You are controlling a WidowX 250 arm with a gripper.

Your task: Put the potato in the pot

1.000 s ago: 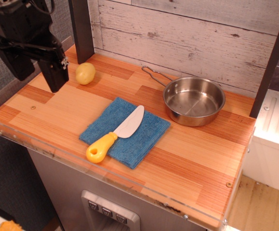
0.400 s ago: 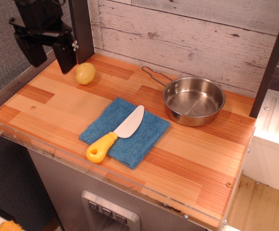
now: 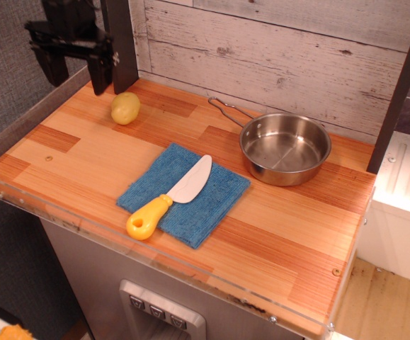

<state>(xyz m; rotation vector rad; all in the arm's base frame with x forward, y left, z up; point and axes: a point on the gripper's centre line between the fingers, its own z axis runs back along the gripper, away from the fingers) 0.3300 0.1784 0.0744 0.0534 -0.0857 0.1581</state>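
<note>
Resting untouched at the bench's (image 3: 70, 166) back-left corner, the potato (image 3: 125, 108) is well apart from the empty pot (image 3: 285, 148). Gripper (image 3: 73, 73) hangs with fingers spread, empty, just beside the potato. Nothing done; grasp, carry and drop remain.

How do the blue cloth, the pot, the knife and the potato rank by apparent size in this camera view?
1. Blue cloth, the largest footprint.
2. Pot, a little smaller than the cloth, not counting its wire handle.
3. Knife, long but narrow.
4. Potato, clearly the smallest, though it sits farther back.
</note>
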